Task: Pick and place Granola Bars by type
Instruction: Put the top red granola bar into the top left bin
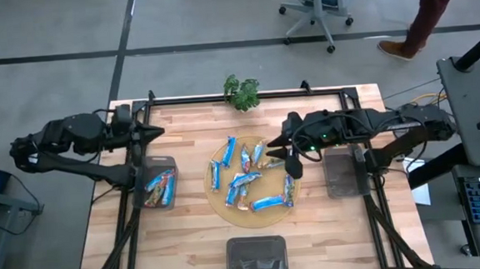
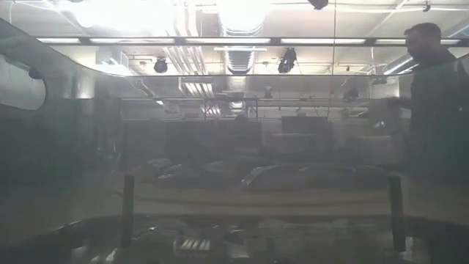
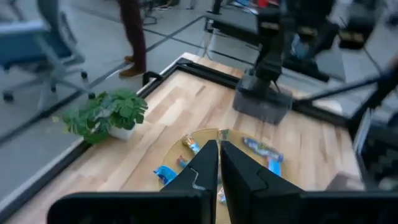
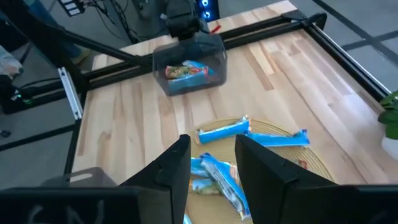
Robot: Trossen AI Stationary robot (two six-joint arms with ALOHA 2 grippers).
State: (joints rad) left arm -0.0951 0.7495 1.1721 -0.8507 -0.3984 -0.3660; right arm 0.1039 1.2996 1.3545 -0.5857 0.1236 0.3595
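Several blue foil-wrapped granola bars [image 1: 247, 180] lie scattered flat on a round woven mat [image 1: 219, 204] at the table's middle, also seen in the right wrist view [image 4: 224, 130]. A few more bars [image 1: 158, 188] lie in the grey bin on the left [image 1: 171, 162]. My right gripper [image 1: 285, 159] hovers open over the mat's right part; its fingers stand above the bars [image 4: 219, 175] and touch none. My left gripper [image 1: 160, 130] is shut and empty, raised beyond the left bin's far side.
A grey bin [image 1: 341, 172] sits right of the mat and another [image 1: 257, 257] at the near edge. A small potted plant [image 1: 241, 91] stands at the far edge. A black frame borders the table. A person [image 1: 429, 10] stands beyond the far right corner, near an office chair [image 1: 319, 0].
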